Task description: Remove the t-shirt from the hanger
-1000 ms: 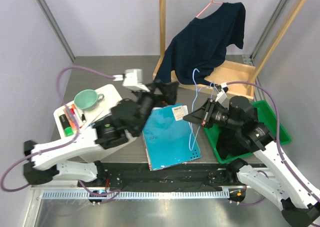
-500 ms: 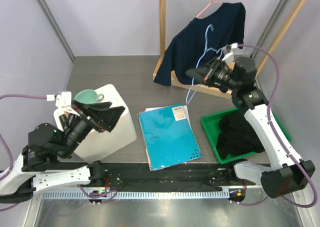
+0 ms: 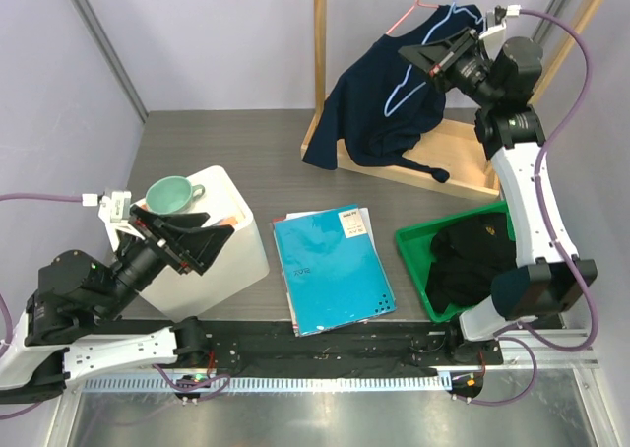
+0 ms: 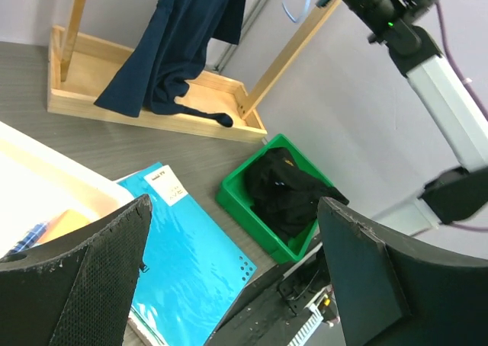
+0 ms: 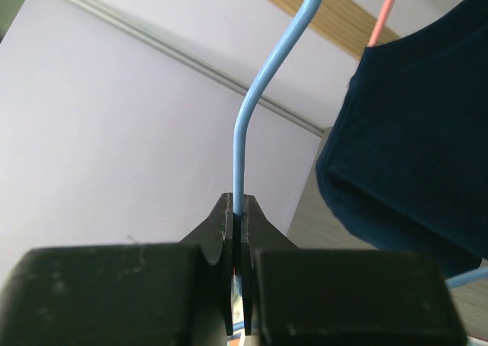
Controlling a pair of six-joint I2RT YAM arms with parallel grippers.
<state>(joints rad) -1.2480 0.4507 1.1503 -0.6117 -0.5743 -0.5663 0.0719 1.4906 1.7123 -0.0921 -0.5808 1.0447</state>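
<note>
1. On the wooden rack (image 3: pixel 320 63), back right: dark navy shirt (image 3: pixel 389 102), hung from a pink hanger (image 3: pixel 406 14) near the top rail.
2. Bunched and skewed, not flat. One shoulder high by the pink hook, the rest slumped down and left toward the rack base. Twisted dark tail lying on the base board, end curled.
3. Plain dark cloth, deep folds down the middle.
4. Right gripper (image 3: pixel 430 55) high at shirt-shoulder level, clenched on the thin wire of a blue hanger (image 3: pixel 398 91). Wrist view: jaws pinched together, wire running straight up from between them, then curving right at the top.
5. Blue wire crossing the shirt front in the top view, hook end up beside the pink hook. Touching the cloth or just in front: cannot tell.
6. Left gripper (image 3: pixel 187 238) raised at front left, over the white box (image 3: pixel 236 255) in the top view. Fingers (image 4: pixel 84 277) spread wide, released, nothing between them.
7. Elsewhere: teal cup (image 3: pixel 169 193) on the box; blue folder (image 3: pixel 330 265) flat, just right of the box; green bin (image 3: pixel 413 245) front right, black garment (image 3: pixel 472 260) heaped inside.
</note>
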